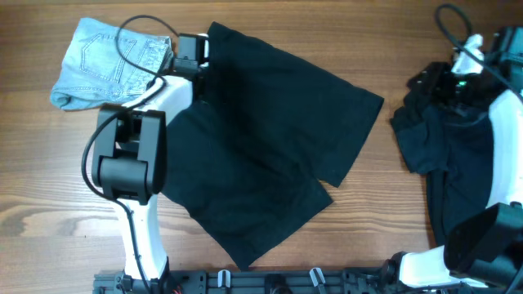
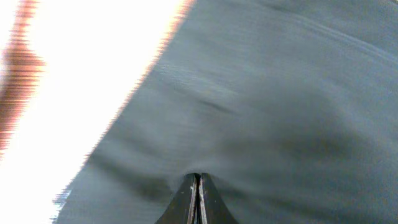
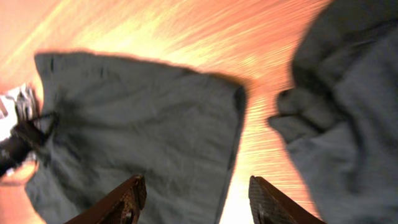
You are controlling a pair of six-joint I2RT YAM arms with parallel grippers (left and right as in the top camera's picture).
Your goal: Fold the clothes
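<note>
- A pair of black fabric shorts point(image 1: 270, 139) lies spread flat across the middle of a brown wooden worktop point(image 1: 41, 212).
- At the shorts' top-left edge, the left jaws are clenched on the black cloth, which puckers around their tips.
- Just left of the shorts sits a folded light-blue denim garment point(image 1: 102, 61).
- Well right of the shorts lies a crumpled heap of dark clothing point(image 1: 433, 143).
- The right jaws, also right of the shorts near that heap, are spread apart and released, gripping nothing.
</note>
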